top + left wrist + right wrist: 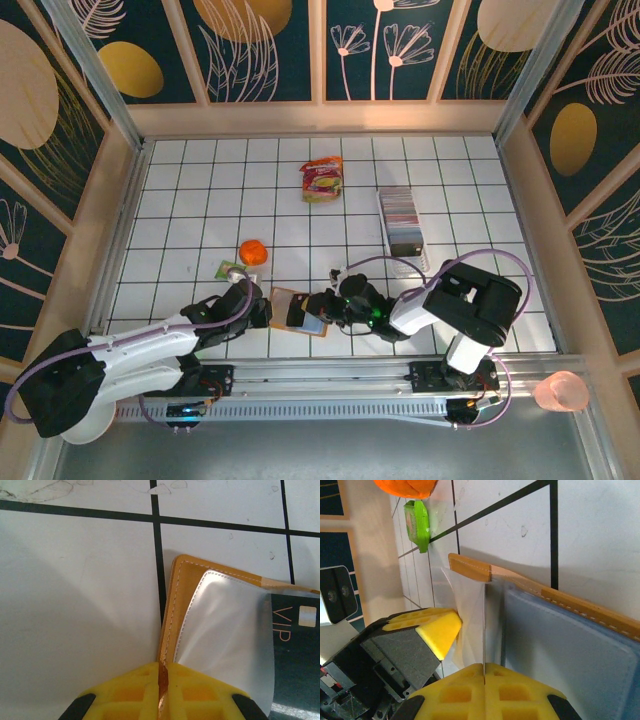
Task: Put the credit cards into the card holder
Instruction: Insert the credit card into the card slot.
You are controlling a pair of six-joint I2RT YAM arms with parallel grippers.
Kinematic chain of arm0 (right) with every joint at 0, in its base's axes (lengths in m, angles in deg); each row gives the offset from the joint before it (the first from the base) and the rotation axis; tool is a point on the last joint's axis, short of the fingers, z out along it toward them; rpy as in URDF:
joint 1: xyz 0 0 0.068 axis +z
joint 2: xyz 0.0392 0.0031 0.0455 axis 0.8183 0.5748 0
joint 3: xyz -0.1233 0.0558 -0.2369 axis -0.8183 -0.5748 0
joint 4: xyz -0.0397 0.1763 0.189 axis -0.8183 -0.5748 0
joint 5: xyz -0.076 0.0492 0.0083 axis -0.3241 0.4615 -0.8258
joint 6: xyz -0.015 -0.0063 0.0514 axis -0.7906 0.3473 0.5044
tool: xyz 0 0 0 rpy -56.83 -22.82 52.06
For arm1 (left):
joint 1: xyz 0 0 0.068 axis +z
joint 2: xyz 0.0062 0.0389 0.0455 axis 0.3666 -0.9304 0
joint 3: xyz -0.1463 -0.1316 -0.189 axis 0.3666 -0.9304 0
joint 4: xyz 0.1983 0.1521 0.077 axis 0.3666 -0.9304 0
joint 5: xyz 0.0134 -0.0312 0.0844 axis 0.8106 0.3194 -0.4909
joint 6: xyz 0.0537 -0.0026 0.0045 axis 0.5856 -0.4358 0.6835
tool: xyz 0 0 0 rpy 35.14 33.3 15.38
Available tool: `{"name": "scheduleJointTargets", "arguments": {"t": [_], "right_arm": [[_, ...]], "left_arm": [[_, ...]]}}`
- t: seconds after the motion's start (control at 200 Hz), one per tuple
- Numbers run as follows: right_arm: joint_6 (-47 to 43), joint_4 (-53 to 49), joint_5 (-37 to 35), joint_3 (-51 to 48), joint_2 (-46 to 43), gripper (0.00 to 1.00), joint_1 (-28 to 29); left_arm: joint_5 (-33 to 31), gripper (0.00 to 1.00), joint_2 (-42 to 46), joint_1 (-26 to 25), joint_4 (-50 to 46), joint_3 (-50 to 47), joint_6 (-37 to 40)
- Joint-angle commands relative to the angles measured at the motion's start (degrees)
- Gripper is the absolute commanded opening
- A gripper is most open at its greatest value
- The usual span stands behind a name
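left gripper [161, 680] clamped on holder [172, 610] rim, likely steadying it on surface [75, 580] | right gripper [484, 672] pinched on thin edge-on card [295, 650], end under clear sleeve [225, 625], likely feeding it in | holder between both arms, near edge | tray [381, 210] well apart, card stack [405, 212] inside

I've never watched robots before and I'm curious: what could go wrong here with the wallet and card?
The left gripper pinches only a thin edge of the wallet, so it may slip free. The right gripper holds the card by its rim; it might miss the pocket or buckle.
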Motion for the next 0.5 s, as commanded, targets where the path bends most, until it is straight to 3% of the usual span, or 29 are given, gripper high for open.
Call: {"name": "scheduleJointTargets", "arguments": {"t": [0.0,0.285,0.495], "right_arm": [[0.5,3.7,-1.0,-1.4,0.7,0.00,0.6],[2.8,7.4,1.0,-1.0,3.6,0.00,1.0],[3.9,4.8,-1.3,-1.3,2.4,0.00,1.4]], "left_arm": [[3.9,0.12,-0.6,-0.2,-1.7,-1.6,0.1],[6.3,0.15,0.1,-0.3,-0.3,-2.5,-0.2],[8.0,0.17,0.1,-0.3,1.0,-3.0,-0.5]]}}
